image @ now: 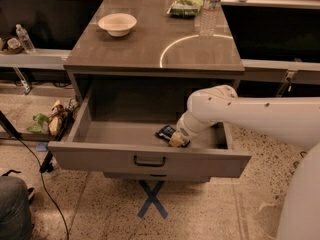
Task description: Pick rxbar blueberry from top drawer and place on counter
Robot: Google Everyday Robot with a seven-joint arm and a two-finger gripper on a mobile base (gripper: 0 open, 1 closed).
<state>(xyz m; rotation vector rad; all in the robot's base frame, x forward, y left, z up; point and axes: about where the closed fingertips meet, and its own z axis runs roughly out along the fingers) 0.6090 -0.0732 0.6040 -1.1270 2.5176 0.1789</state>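
Our gripper (176, 140) is down inside the open drawer (150, 156), right of centre, touching the bar (165, 132), which lies on the drawer floor. We cannot tell whether it grips the bar. On the counter (140, 49) stand a bowl (117, 23), a bottle (210, 9) and a green bag (184, 6).

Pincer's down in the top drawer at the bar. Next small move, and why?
Probably a slow, short lift straight up. The pincer sits at the rxbar blueberry on the floor of the open top drawer, below the counter. I can't see whether it holds the bar, so watch that the bar rises too.
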